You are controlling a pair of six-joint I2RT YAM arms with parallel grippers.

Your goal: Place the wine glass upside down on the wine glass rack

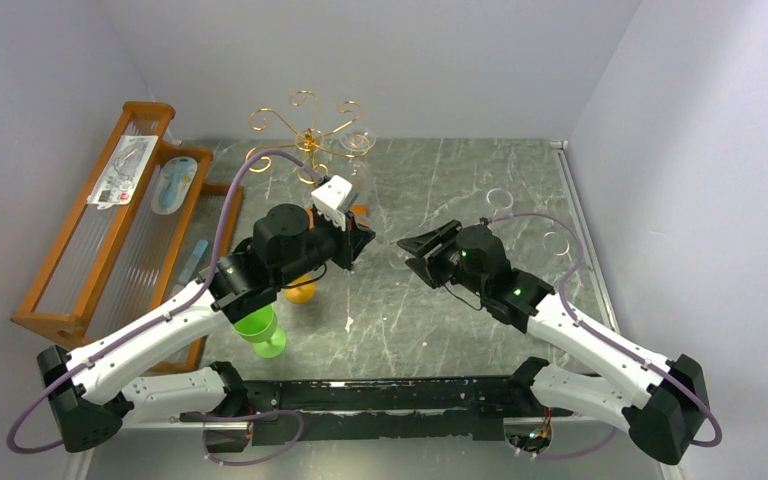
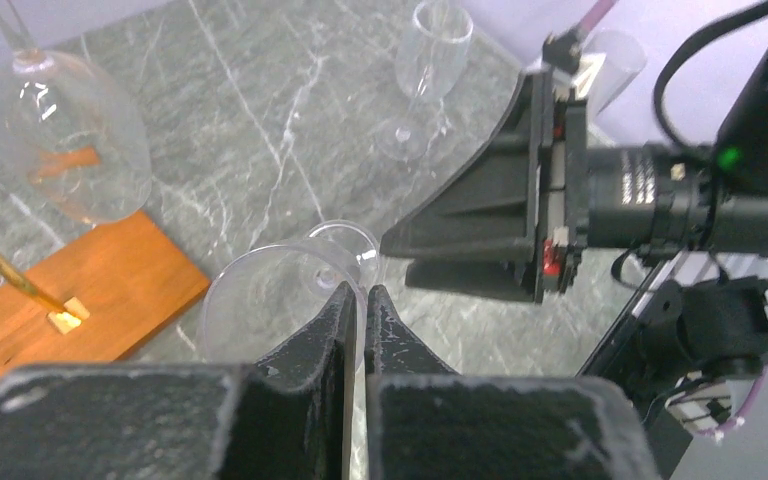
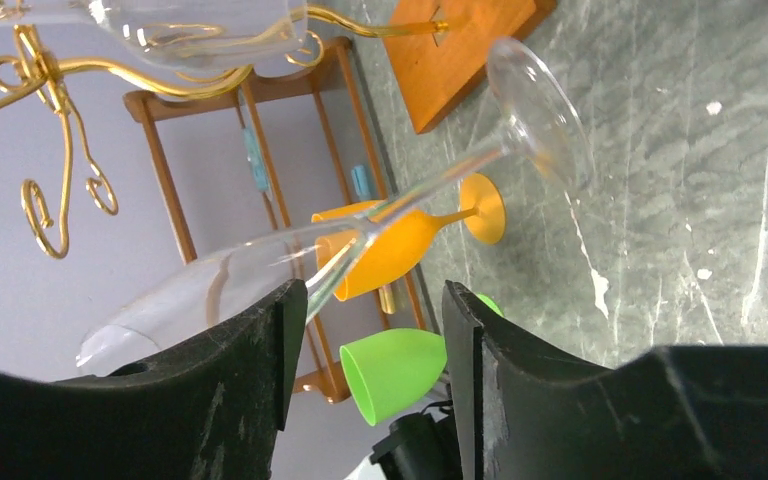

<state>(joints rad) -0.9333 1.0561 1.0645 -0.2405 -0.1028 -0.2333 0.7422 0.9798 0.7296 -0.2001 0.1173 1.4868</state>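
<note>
The clear wine glass (image 3: 430, 185) hangs tilted between my two grippers, foot toward the table and bowl toward my right gripper's left finger. My left gripper (image 2: 365, 292) is shut on a thin clear edge of this glass (image 2: 260, 300). In the top view it (image 1: 357, 243) faces my right gripper (image 1: 412, 255). My right gripper (image 3: 375, 290) stands open, and the stem passes just beyond its left fingertip. The gold wire wine glass rack (image 1: 305, 125) stands at the back on its wooden base (image 2: 70, 290). Another clear glass (image 2: 65, 140) hangs upside down on it.
A big wooden shelf (image 1: 110, 230) lines the left wall. An orange glass (image 1: 300, 291) and a green glass (image 1: 260, 330) stand under my left arm. A clear flute (image 2: 430, 70) and another clear glass (image 1: 558, 241) stand at the right, near the wall.
</note>
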